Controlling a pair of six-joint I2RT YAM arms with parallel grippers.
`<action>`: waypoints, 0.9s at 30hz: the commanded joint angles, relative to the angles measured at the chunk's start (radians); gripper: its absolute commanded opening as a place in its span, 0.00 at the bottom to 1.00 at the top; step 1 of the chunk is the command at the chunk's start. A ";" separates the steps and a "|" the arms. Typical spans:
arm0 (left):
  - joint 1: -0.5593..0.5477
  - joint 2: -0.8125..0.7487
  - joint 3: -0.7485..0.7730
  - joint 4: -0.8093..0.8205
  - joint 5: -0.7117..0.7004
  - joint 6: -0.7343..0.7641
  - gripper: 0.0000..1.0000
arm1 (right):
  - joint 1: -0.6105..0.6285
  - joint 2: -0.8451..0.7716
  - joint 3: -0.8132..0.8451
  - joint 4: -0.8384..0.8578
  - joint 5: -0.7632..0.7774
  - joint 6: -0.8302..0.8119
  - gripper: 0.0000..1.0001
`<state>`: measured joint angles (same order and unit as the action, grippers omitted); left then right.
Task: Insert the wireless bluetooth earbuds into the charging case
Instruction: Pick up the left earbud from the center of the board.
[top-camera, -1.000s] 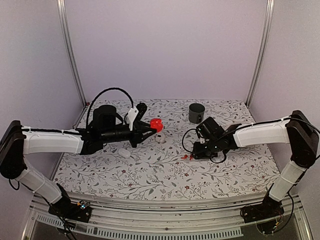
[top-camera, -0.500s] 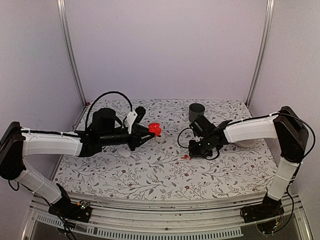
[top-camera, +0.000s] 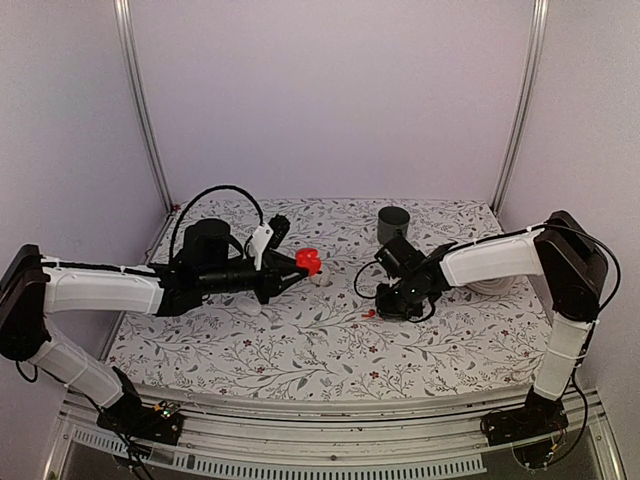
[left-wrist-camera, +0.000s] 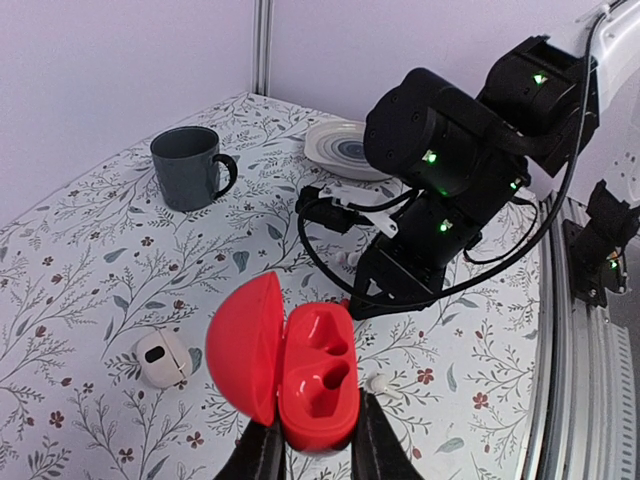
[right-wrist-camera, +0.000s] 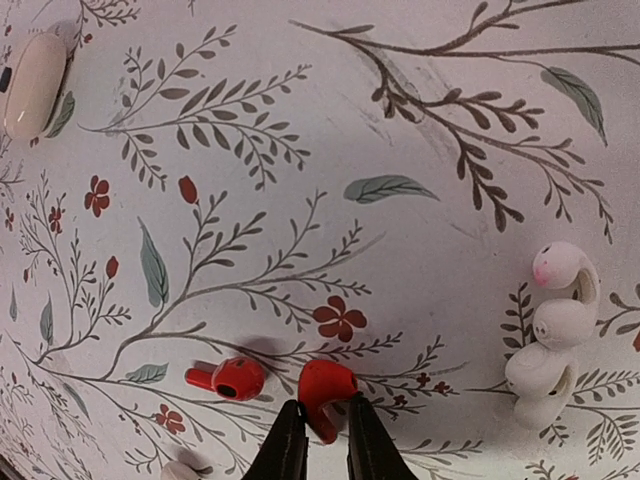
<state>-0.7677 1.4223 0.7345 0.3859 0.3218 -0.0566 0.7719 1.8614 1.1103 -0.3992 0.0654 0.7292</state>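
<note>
The left pincer (left-wrist-camera: 318, 445) is clamped tight on the lower end of the red charging case (left-wrist-camera: 315, 385) and holds it off the surface (left-wrist-camera: 80, 250). The case's lid is swung open to one side and its two moulded hollows are bare. The right pincer (right-wrist-camera: 325, 435) is drawn in narrow, low over the surface, with a tip on each side of the lower end of a red earbud (right-wrist-camera: 325, 385) that lies on the floral print. Whether the tips press the earbud cannot be told. Just beside it lies a second red earbud (right-wrist-camera: 228, 378), touching neither tip. Further off to the other side, two white earbuds (right-wrist-camera: 552, 335) lie close together. A cream-white case (left-wrist-camera: 163, 358) lies on the surface near the held red one. Toward the back stand a grey mug (left-wrist-camera: 188, 167) and, well apart from it, a white plate (left-wrist-camera: 340, 148). From above, the two pincers are apart, with the red case up left of centre.
</note>
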 joint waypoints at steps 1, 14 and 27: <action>-0.010 -0.014 -0.007 0.029 -0.010 -0.003 0.00 | -0.002 0.027 0.031 -0.006 0.002 0.012 0.15; -0.013 0.020 -0.002 0.051 0.005 -0.025 0.00 | 0.009 0.030 0.070 -0.070 0.050 -0.044 0.14; -0.014 0.030 -0.002 0.061 0.007 -0.034 0.00 | 0.017 0.063 0.091 -0.109 0.053 -0.095 0.15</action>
<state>-0.7681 1.4414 0.7345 0.4107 0.3244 -0.0826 0.7845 1.8961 1.1847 -0.4751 0.0998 0.6609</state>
